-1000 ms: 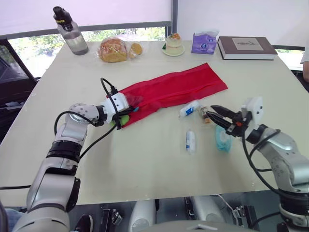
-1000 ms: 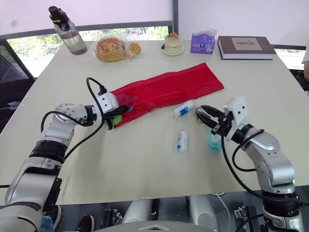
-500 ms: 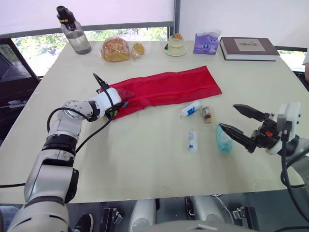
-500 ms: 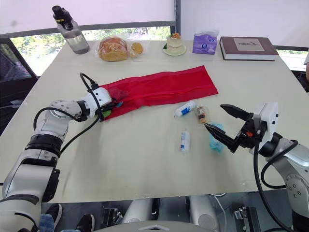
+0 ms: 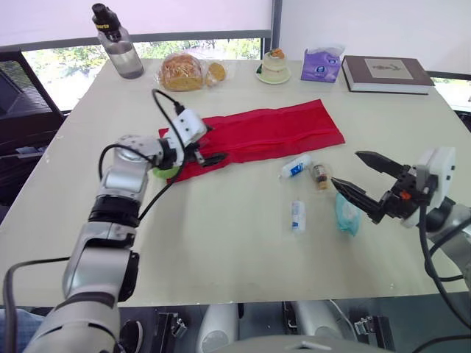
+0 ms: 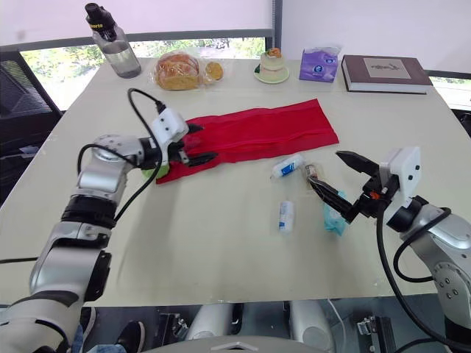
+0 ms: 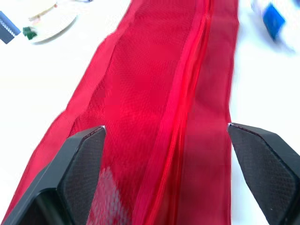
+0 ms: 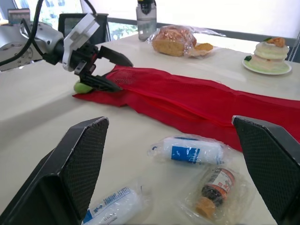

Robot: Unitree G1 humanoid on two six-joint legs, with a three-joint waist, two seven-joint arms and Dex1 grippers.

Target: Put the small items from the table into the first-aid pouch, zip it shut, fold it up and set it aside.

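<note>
Bottle (image 5: 118, 51), bread (image 5: 180, 71) and book (image 5: 384, 72) line the far edge. Left gripper (image 5: 217, 143) gapes empty over the red pouch (image 5: 272, 132); right gripper (image 5: 346, 168) gapes empty by the teal packet (image 5: 346, 214).

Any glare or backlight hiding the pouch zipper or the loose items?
Left wrist view: the table burns out white around the red pouch, but its zipper shows plainly. Right wrist view: the window blind behind the water bottle is blown out; the wrapped bandage roll and small brown bottle sit in even light. Left eye view: soft daylight, faint shadows, no glare on the teal packet.
</note>
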